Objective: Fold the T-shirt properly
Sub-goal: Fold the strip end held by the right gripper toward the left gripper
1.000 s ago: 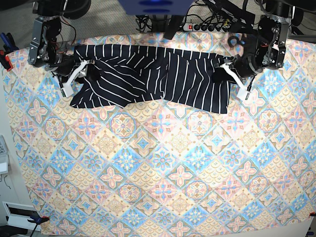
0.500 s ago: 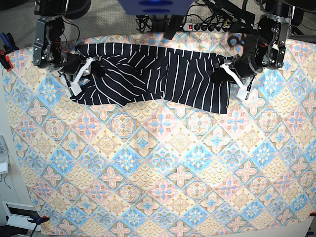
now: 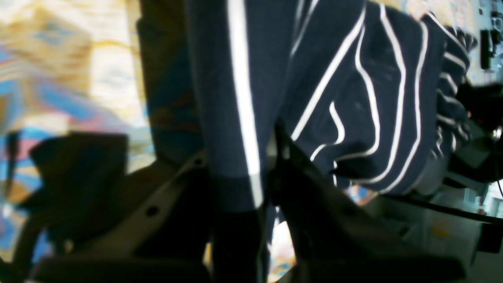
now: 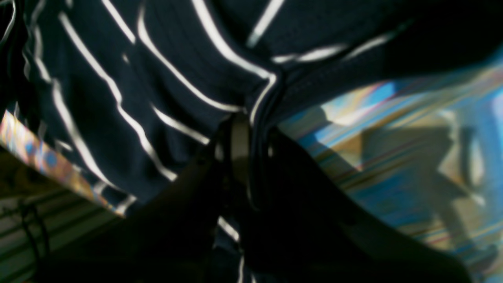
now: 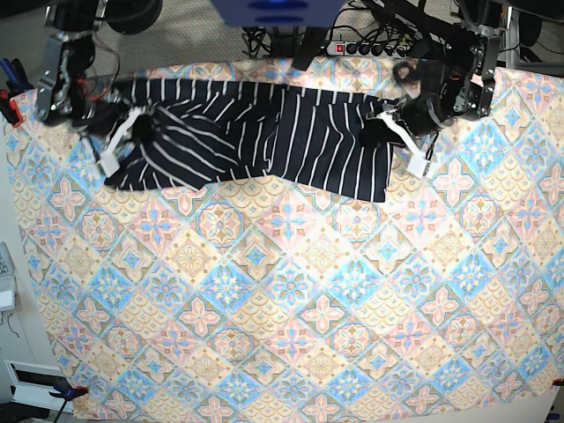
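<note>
The dark pinstriped T-shirt (image 5: 264,132) lies bunched in a long band across the far part of the table. My left gripper (image 5: 385,132) is at the shirt's right end in the base view. The left wrist view shows it (image 3: 251,184) shut on a hem of the shirt (image 3: 373,98). My right gripper (image 5: 132,132) is at the shirt's left end. The right wrist view shows it (image 4: 251,129) shut on a fold of the shirt (image 4: 157,78), just above the tablecloth.
The pastel tile-patterned tablecloth (image 5: 291,291) covers the whole table. A power strip (image 5: 370,48) and cables lie behind the far edge. A red clamp (image 5: 7,107) is at the left edge, and another clamp (image 5: 66,392) at the near left corner.
Both grippers have moved to the left in the base view, the left one still holding the shirt and the right one now closed on it. The shirt has shifted left with them.
</note>
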Robot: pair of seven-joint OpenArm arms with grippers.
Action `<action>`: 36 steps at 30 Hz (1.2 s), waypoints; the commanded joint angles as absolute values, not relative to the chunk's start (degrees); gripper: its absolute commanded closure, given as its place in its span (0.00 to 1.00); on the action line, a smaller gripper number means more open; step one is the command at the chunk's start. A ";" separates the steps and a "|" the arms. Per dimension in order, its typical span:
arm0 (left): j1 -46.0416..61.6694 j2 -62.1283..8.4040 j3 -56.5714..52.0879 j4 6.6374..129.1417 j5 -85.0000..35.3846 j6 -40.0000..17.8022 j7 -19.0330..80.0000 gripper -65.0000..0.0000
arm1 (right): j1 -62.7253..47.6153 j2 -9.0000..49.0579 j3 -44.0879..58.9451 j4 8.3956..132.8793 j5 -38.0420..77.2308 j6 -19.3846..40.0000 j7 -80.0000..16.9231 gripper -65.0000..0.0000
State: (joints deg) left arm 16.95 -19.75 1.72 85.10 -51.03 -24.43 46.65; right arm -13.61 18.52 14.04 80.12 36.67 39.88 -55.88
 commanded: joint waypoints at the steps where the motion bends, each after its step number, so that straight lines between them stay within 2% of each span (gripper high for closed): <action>1: 16.48 -19.65 1.27 85.85 -51.47 -24.75 45.49 1.00 | -11.82 20.26 14.90 81.45 37.76 40.00 -54.46 0.97; 9: 13.14 -13.14 1.45 81.71 -46.73 -24.75 45.49 1.00 | -5.49 24.04 14.81 81.27 37.76 40.00 -54.46 0.97; 15: 9.10 -8.92 1.54 75.38 -44.44 -24.75 45.49 1.00 | -5.85 24.31 14.55 85.93 38.02 40.00 -54.55 0.97; 20: 7.78 -7.60 2.51 73.89 -42.24 -24.75 45.49 1.00 | -5.93 24.04 8.04 96.48 37.93 40.00 -54.55 0.97; 25: 7.08 -9.27 5.85 73.89 -42.33 -24.75 45.49 1.00 | -5.67 23.78 0.92 103.52 38.11 40.00 -54.55 0.97; 31: 7.08 -10.51 5.58 73.89 -42.68 -24.75 45.49 0.89 | -5.49 20.18 -4.70 105.63 38.02 40.00 -54.55 0.97; 36: 7.08 -10.51 5.49 73.98 -42.59 -24.75 45.49 0.88 | -5.41 16.22 -8.92 106.42 37.67 40.00 -54.55 0.97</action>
State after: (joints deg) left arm 7.35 -10.28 5.54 73.38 -43.07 -24.49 44.95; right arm -6.31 15.79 -9.21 105.14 36.42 39.83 -56.21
